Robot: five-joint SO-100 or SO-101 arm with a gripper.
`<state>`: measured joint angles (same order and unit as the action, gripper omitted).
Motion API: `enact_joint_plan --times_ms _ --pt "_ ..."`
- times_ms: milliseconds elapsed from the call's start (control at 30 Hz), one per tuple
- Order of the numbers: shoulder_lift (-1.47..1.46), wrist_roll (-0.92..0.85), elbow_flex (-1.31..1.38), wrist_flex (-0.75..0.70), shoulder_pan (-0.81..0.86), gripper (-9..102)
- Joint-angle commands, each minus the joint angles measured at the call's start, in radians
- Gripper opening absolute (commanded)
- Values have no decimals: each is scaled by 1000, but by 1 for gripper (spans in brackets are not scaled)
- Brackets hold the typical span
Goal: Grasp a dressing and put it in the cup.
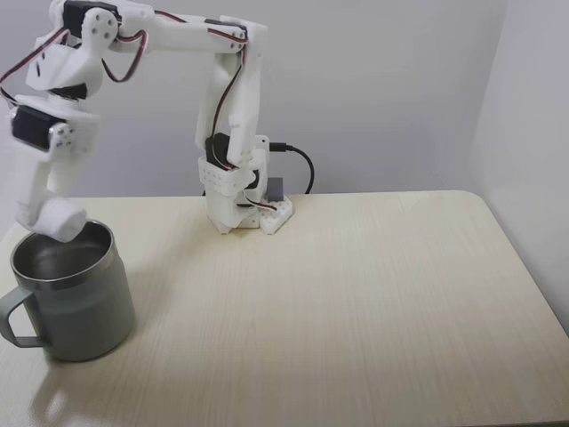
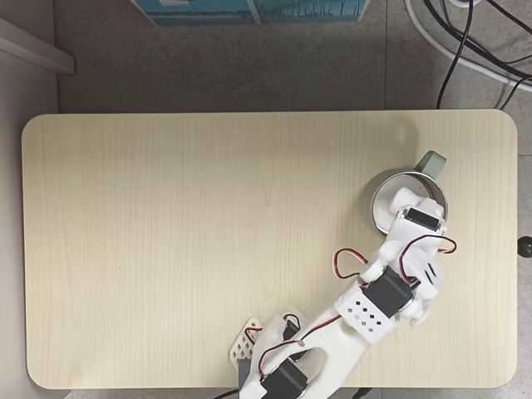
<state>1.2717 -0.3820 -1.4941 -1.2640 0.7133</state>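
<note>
While the gripper (image 1: 55, 219) pinches the soft, light gauze roll (image 1: 62, 217) around its middle, it hangs just above the steel mug's (image 1: 84, 307) rim.

place: office or lab (likely) | cues: plain desk (image 2: 208, 233), grey wall (image 1: 382, 89), floor cables (image 2: 465, 41)

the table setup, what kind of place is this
Probably an indoor office or lab corner: a light wooden table against a plain white wall, cables trailing on grey floor, and a white robot arm mounted at the table's edge.
</note>
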Motion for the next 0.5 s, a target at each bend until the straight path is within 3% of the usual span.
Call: enact_joint_plan --times_ms 0,167,467 --pt "-37 -6 15 18 8 8" --pt "-55 6 26 15 17 25" --pt "-55 12 38 15 9 26"
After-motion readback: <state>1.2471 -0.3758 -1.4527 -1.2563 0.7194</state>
